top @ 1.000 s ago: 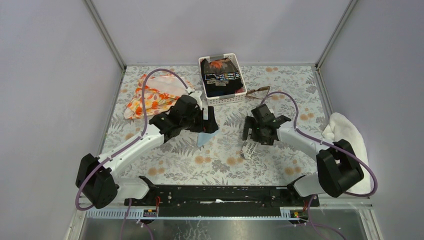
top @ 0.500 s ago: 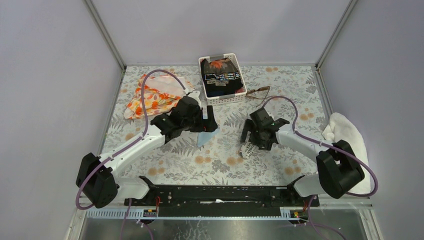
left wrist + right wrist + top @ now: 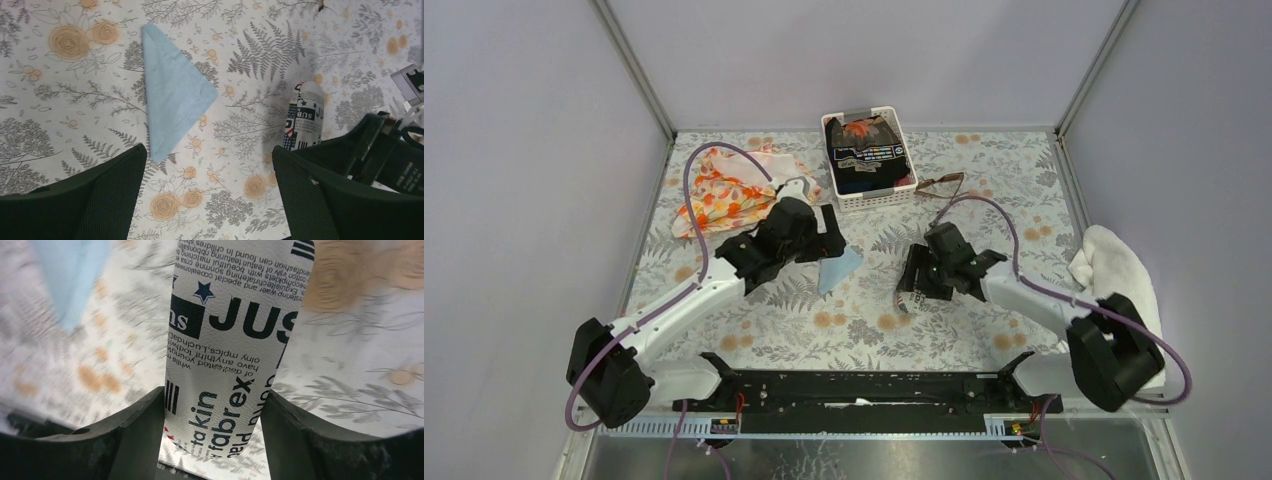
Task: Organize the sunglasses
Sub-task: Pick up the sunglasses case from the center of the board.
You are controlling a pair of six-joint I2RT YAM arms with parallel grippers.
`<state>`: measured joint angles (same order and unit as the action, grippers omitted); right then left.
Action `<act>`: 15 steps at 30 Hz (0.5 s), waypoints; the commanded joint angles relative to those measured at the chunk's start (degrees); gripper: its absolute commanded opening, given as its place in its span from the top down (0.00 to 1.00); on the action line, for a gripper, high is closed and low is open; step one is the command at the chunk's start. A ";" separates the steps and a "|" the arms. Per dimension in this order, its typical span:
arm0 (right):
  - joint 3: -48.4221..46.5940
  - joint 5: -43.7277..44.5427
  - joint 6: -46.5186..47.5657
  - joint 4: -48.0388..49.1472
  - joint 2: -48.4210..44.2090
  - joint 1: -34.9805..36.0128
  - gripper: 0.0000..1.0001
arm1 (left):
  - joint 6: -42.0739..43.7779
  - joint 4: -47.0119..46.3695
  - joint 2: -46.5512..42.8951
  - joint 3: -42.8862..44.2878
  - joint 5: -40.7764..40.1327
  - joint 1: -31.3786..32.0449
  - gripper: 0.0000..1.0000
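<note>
The sunglasses [image 3: 941, 184], thin brown frame with tinted lenses, lie at the back of the table, right of the white basket. My right gripper [image 3: 913, 284] is shut on the printed tube-shaped case [image 3: 235, 340] at the table's middle; both fingers press its sides. The case also shows in the top view [image 3: 911, 297] and in the left wrist view [image 3: 305, 116]. My left gripper [image 3: 210, 200] is open and empty above the table, just behind the light blue cloth [image 3: 172, 92], which lies folded in a triangle [image 3: 837, 268].
A white basket [image 3: 870, 197] with dark folded items stands at the back centre. An orange floral cloth [image 3: 729, 190] lies at the back left. A white towel [image 3: 1114, 265] lies at the right edge. The floral tablecloth covers the table.
My right gripper has moved a little left and closed on the case. My left gripper has moved only a little left.
</note>
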<state>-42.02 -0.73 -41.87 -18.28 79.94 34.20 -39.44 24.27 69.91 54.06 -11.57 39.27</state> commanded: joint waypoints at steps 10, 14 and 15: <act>13.87 -42.39 2.79 40.84 -19.44 0.01 0.39 | -7.90 -19.63 -2.68 -2.31 40.03 -10.11 0.01; 14.57 -45.93 0.25 46.30 -18.51 -0.17 0.39 | -13.30 -28.23 -1.91 -6.23 45.18 -10.28 0.01; 14.66 -46.35 -0.56 47.35 -18.12 -0.23 0.40 | -14.70 -30.05 -1.62 -7.12 46.13 -10.26 0.01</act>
<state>-27.73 -38.83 -39.13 17.47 61.21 34.13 -47.72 5.72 67.57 50.52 24.64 29.15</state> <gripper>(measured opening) 0.698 0.989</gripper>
